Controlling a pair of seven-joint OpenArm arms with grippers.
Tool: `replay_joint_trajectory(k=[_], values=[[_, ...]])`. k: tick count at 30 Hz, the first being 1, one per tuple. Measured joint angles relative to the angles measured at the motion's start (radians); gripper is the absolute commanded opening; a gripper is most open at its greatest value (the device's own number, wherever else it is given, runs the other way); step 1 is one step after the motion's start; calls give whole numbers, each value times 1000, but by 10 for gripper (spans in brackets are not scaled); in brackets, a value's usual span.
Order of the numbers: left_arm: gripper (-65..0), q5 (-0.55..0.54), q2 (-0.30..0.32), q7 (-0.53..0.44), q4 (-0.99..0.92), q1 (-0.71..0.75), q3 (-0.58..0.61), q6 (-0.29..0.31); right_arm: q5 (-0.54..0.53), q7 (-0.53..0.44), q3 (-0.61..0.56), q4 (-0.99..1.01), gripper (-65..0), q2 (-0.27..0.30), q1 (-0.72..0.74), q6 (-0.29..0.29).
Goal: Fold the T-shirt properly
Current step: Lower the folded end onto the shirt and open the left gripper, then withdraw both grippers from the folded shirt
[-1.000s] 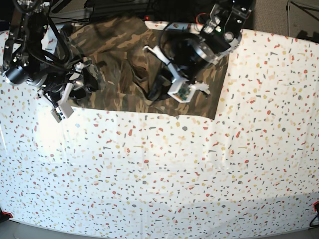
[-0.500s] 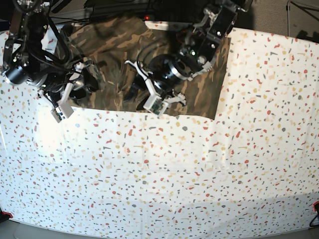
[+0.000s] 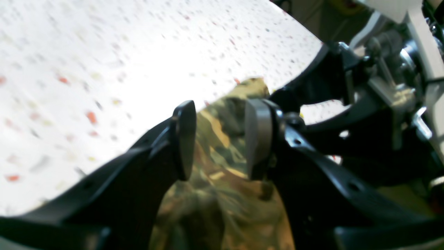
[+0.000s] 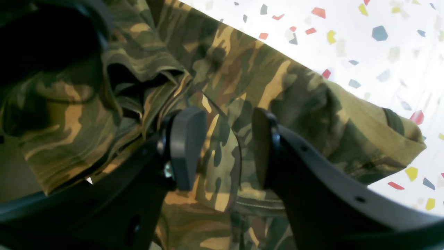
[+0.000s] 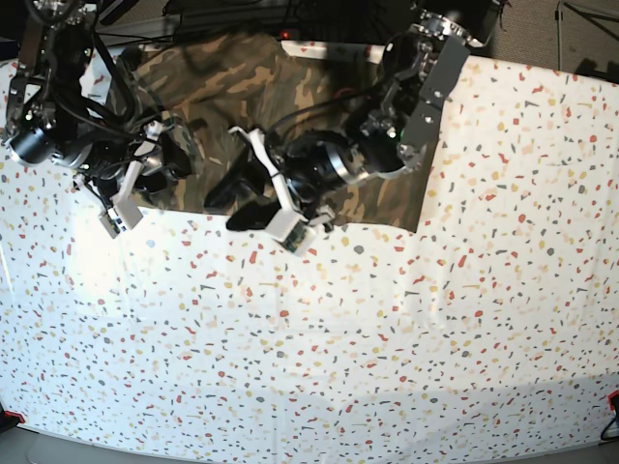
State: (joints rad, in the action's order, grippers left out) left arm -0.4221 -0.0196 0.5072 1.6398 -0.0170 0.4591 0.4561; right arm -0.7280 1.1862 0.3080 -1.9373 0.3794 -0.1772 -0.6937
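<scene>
The camouflage T-shirt [image 5: 222, 87] lies rumpled along the table's back edge, its front hem straight. My left gripper [image 5: 232, 205] reaches across to the hem's left part. In the left wrist view it is open [image 3: 221, 139], with camouflage cloth [image 3: 215, 194] showing beyond the fingers and nothing pinched. My right gripper [image 5: 182, 153] hovers at the shirt's left edge. In the right wrist view it stands open [image 4: 225, 149] well above folded, creased cloth [image 4: 277, 80], which looks like a sleeve.
The table [image 5: 338, 338] wears a white cover speckled with coloured flecks and stretches wide in front of the shirt. Dark equipment and cables [image 5: 319, 14] crowd the back edge. The left arm's links [image 5: 426, 87] lie over the shirt's right part.
My left arm has swung left and forward from the shirt's middle to its front hem, with its gripper now open. The right arm has stayed put.
</scene>
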Motion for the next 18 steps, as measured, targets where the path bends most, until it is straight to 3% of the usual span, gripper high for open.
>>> replay_joint_trajectory(k=[6, 8, 12, 18], values=[[-418, 24, 0, 190, 20, 11, -210, 6, 0, 19, 0, 0, -385, 1, 0, 0], [-418, 23, 0, 196, 20, 37, -296, 77, -6, 44, -1, 0, -385, 19, -2, 0], [-418, 21, -5, 196, 20, 99, -467, 154, -27, 72, 0, 0, -385, 90, -14, 0], [-418, -41, 80, 130, 20, 186, -623, 180, -35, 72, 69, 33, -385, 148, -78, 0]])
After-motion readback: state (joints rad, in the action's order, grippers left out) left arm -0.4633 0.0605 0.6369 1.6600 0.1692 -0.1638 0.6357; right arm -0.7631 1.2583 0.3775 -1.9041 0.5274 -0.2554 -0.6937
